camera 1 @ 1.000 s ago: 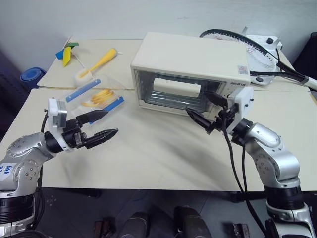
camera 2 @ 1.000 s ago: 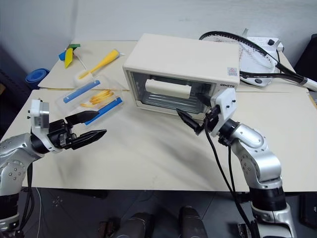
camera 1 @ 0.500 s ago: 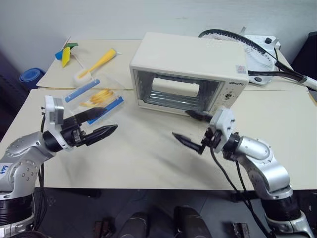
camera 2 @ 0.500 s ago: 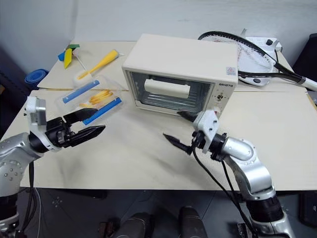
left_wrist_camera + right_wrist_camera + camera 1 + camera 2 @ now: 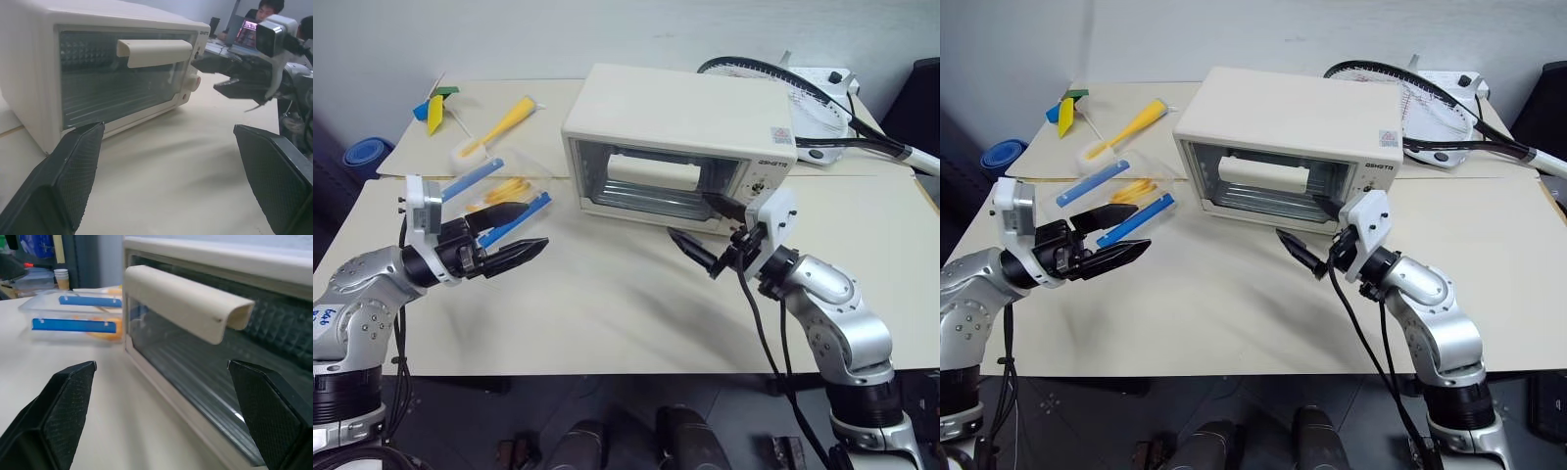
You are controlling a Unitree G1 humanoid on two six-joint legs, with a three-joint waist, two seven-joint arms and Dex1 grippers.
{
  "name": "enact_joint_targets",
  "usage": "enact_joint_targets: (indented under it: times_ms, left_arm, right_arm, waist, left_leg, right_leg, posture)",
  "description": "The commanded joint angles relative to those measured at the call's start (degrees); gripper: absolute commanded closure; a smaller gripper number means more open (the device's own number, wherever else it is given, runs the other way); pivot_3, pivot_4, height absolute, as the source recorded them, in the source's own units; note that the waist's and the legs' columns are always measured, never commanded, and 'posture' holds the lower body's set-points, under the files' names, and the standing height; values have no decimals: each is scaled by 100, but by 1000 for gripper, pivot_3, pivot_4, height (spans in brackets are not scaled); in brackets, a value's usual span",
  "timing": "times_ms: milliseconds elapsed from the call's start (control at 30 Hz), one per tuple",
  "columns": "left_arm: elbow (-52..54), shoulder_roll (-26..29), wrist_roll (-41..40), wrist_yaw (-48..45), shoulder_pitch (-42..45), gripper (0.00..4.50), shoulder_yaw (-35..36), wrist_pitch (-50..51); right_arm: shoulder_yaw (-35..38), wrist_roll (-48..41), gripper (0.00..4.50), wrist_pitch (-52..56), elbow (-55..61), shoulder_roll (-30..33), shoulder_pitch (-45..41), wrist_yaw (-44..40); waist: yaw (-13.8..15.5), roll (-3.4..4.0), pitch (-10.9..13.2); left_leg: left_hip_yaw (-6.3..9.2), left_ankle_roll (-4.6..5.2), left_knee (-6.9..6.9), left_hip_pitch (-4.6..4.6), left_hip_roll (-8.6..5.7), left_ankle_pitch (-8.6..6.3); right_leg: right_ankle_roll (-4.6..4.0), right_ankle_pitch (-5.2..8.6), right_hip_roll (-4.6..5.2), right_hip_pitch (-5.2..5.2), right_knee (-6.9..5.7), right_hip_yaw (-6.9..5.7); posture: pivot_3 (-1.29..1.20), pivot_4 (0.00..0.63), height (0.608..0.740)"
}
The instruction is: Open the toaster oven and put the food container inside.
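The cream-white toaster oven (image 5: 680, 127) stands at the middle back of the table, its glass door shut and its white bar handle (image 5: 186, 303) across the window. The clear food container (image 5: 504, 191) with blue clip strips and yellow food lies to the oven's left. My left gripper (image 5: 536, 225) hovers open just in front of the container, pointing toward the oven and holding nothing. My right gripper (image 5: 688, 215) is open and empty, close in front of the door's lower right part, below the handle. The left wrist view also shows the right gripper (image 5: 234, 73) beside the oven.
A yellow-handled brush (image 5: 504, 125) and a blue-and-yellow toy (image 5: 435, 106) lie at the back left. A racket (image 5: 813, 98) and a white device (image 5: 827, 83) sit behind the oven on the right. Bare table (image 5: 607, 313) stretches in front of both grippers.
The right gripper dipped toward the front of the table half a second ago and has come back up to the oven door. The left gripper has hardly moved. The camera shifted slightly.
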State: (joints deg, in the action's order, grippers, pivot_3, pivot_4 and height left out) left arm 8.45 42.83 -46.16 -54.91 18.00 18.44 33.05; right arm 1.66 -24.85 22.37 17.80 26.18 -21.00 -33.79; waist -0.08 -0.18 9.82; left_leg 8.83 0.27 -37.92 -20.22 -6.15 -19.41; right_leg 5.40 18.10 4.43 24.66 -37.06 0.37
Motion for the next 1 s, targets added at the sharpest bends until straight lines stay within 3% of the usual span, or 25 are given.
enact_joint_targets:
  times_ms: [33, 333, 500, 733, 967, 1000]
  left_arm:
    - [79, -68, 60, 34, 110, 0, 21, -152]
    - [248, -219, 61, 95, -101, 0, 100, -285]
    - [86, -127, 93, 161, 99, 0, 144, -278]
    - [-625, -245, 258, 251, 1036, 2085, -8, -396]
    - [-2502, -779, 1532, 112, 2475, 4326, -883, -1529]
    - [-2672, -820, 1619, 52, 2567, 4486, -939, -1619]
  right_arm:
    - [96, 61, 28, -272, -248, -98, -294, -28]
    - [-132, 143, 28, -735, -357, -404, -497, -280]
    - [-485, 380, 28, -1319, 50, -4, 82, -1093]
    - [-703, 783, 0, -1777, 138, 359, 762, -1407]
    - [-772, 1042, 0, -2016, 70, 365, 990, -1355]
    - [-766, 1057, 0, -2030, 62, 371, 993, -1354]
  waist:
    - [-3, 0, 0]
    - [-17, 0, 0]
    - [-4, 0, 0]
    - [8, -1, 0]
    - [38, -6, 0]
    - [15, -6, 0]
  left_leg:
    - [0, 0, 0, -1, -1, 0]
    - [-3, 0, -2, -1, -1, 0]
    - [-1, 0, 2, -1, 2, 0]
    - [-1, -1, -7, -1, 0, 1]
    - [-2, 0, -15, -1, -8, 2]
    - [-2, 0, -13, -3, -7, 1]
  right_leg:
    - [0, 0, 1, 0, 1, 0]
    - [0, 0, 0, 4, -3, 2]
    - [0, 0, -1, 7, -4, 0]
    - [2, -1, -1, 2, -6, -1]
    - [8, -4, 1, -1, -6, -3]
    - [8, -4, 0, 0, -4, -2]
  posture:
    - [0, 150, 740]
    - [0, 150, 740]
    - [0, 150, 740]
    - [0, 150, 740]
    - [0, 150, 740]
    - [0, 150, 740]
